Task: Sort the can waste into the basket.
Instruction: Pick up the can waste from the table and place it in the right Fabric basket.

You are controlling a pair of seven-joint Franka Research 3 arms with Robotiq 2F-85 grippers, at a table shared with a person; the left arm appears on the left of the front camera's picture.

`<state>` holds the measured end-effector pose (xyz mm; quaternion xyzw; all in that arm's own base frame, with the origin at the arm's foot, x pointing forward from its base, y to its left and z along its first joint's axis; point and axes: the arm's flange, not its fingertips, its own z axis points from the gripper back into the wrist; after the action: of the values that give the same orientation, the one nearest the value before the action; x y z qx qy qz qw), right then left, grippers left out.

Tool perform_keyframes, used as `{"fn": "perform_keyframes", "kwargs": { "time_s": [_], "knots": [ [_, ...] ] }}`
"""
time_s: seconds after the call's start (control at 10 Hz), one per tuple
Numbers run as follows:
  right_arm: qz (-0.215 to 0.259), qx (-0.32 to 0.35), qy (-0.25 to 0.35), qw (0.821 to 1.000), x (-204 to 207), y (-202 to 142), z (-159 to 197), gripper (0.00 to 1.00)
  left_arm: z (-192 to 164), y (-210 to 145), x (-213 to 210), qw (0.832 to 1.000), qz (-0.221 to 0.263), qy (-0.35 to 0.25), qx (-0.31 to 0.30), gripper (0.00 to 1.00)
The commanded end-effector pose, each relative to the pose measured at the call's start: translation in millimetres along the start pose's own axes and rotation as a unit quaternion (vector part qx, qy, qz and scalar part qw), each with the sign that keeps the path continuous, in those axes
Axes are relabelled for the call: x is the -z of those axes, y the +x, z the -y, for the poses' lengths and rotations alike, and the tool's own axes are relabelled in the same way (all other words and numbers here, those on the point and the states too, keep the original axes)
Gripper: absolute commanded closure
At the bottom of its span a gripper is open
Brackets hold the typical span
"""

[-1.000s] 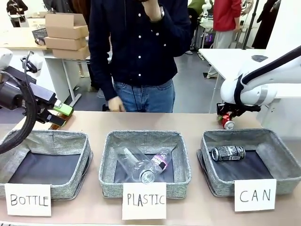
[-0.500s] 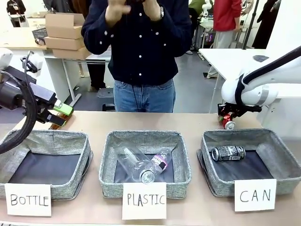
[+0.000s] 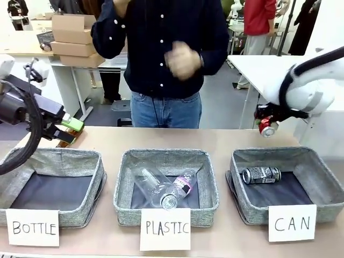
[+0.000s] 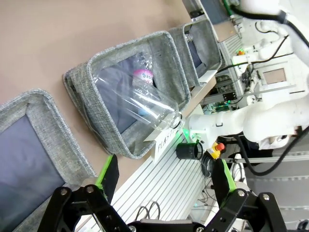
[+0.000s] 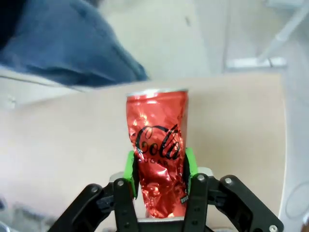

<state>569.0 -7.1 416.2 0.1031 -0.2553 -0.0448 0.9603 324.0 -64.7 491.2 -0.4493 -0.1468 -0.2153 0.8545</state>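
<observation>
Tan tabletop [image 3: 107,142] runs across the scene with three grey fabric baskets in a near row, and a person stands at the far side with hands raised, clear of the work. The right gripper [image 5: 158,166] is clenched on the red can [image 3: 267,129], its green pads pressing the dented lower part while most of the can sticks out beyond the fingertips. The can hangs off the table at the far right, just beyond the far wall of the basket [image 3: 328,183] fronted by the CAN card [image 3: 292,223]. A black-and-silver can [image 3: 260,174] already lies on its side in that basket, toward its left.

The step in hand looks like the carry and drop. To do it well, the arm should bring the can nearward, high enough to clear the far wall, and aim for the bare dark floor right of the lying can. Lowering before letting go would keep the light can from bouncing out. The crumpled surface may slip, so a smooth swing is wise.

The left gripper [image 3: 67,131] hangs released at the far left.
</observation>
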Motion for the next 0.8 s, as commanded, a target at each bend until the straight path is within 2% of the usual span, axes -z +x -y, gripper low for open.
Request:
{"fn": "perform_keyframes", "kwargs": {
  "time_s": [0.0,0.1,0.2,0.3,0.4,0.5,0.7],
  "knots": [
    [-0.037,-0.078,0.152,0.985,-75.2,-37.6,19.9,0.99,-2.3,-1.1,-1.6,1.0,-0.001,0.001,0.009,0.0],
    [-0.099,-0.149,0.18,0.967,-98.0,-52.1,21.8,0.99,-2.3,-1.1,-1.6,1.0,-0.001,0.001,0.009,0.0],
    [-0.125,-0.214,0.221,0.943,-114.0,-66.7,21.4,0.99,-2.3,-1.1,-1.6,1.0,-0.001,0.001,0.009,0.0],
    [-0.144,-0.293,0.234,0.916,-124.5,-83.8,17.6,0.99,-2.3,-1.1,-1.6,1.0,-0.001,0.001,0.009,0.0],
    [-0.144,-0.356,0.235,0.893,-129.9,-99.7,14.0,0.99,-2.3,-1.1,-1.6,1.0,-0.001,0.001,0.009,0.0],
    [-0.146,-0.415,0.25,0.862,-131.4,-113.1,11.4,0.99,-2.3,-1.1,-1.6,1.0,-0.001,0.001,0.009,0.0],
    [-0.146,-0.425,0.25,0.858,-131.2,-122.0,8.5,0.99,-2.3,-1.1,-1.6,1.0,-0.001,0.001,0.009,0.0]
  ]
}}
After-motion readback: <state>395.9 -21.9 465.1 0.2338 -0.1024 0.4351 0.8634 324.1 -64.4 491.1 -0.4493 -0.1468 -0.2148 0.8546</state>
